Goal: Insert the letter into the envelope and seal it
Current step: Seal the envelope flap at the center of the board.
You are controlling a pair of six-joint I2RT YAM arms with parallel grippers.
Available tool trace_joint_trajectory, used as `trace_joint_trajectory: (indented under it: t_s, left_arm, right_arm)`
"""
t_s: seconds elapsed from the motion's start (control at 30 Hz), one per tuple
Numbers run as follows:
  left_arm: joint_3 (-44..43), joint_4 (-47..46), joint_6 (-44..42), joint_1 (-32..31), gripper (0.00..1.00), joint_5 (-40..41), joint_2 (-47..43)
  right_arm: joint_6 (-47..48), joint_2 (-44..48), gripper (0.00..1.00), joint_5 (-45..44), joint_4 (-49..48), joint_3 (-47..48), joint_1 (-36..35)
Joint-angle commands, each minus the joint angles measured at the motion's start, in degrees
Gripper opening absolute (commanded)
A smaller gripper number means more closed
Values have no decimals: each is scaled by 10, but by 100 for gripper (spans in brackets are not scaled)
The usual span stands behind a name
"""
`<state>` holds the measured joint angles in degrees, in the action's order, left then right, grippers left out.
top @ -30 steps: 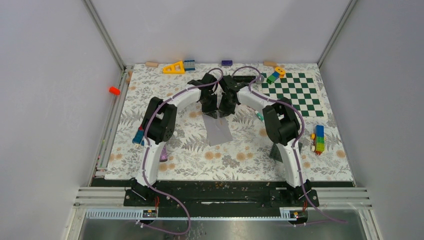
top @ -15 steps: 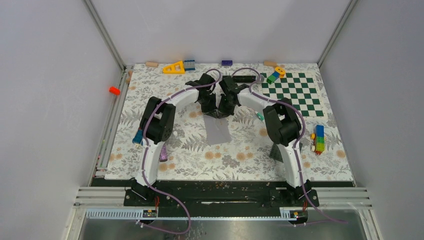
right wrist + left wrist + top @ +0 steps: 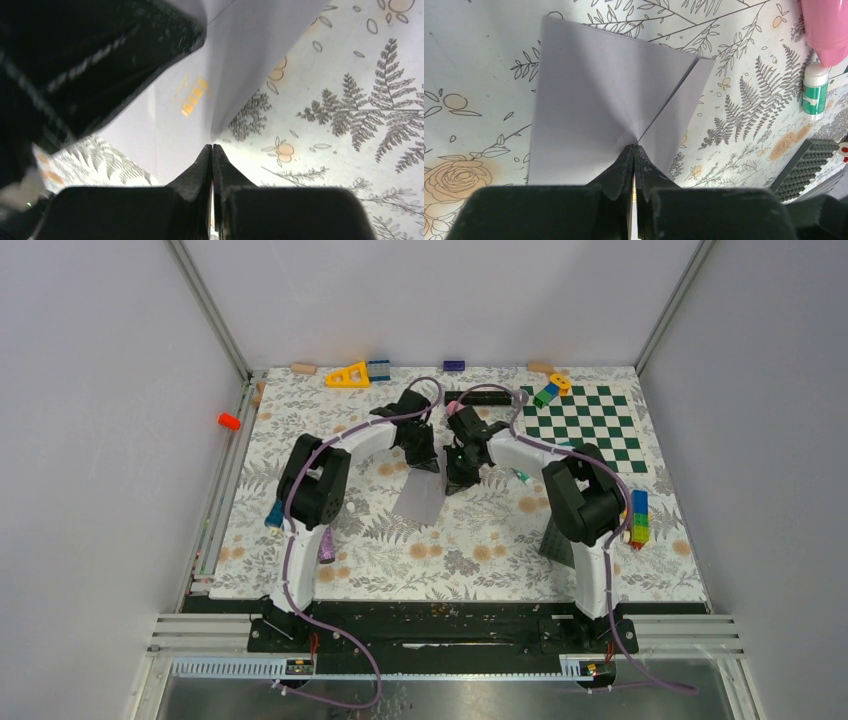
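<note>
The left tool (image 3: 634, 149) is pinched shut on the envelope (image 3: 589, 100), which stretches away over the worktop (image 3: 474, 60). The right tool (image 3: 212, 149), closed and seemingly empty, sits just beside it.

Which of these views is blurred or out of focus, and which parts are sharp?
Right wrist view: the left arm, dark in the upper left, is blurred; the fern-print table cover is sharp. Left wrist view: the envelope is sharp, evenly lit, no glare. Top view: even light, faint shadows.
</note>
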<state>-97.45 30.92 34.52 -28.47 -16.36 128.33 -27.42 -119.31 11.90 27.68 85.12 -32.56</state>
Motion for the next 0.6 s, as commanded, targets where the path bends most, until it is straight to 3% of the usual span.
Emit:
trace_joint_trajectory:
  t_s: [0.0, 0.23, 0.4, 0.57]
  left_arm:
    - [25, -15, -19, -2, 0, -7, -17]
    - [33, -73, -25, 29, 2, -100, -66]
    - [37, -115, -27, 52, 4, -196, -100]
    - [75, -121, -51, 51, 4, -219, -125]
  right_arm:
    - [106, 84, 0, 26, -64, -54, 3]
    - [168, 151, 0, 42, -107, -100, 30]
    - [123, 144, 0, 176, -113, -74, 82]
    - [30, 84, 0, 249, -119, -32, 109]
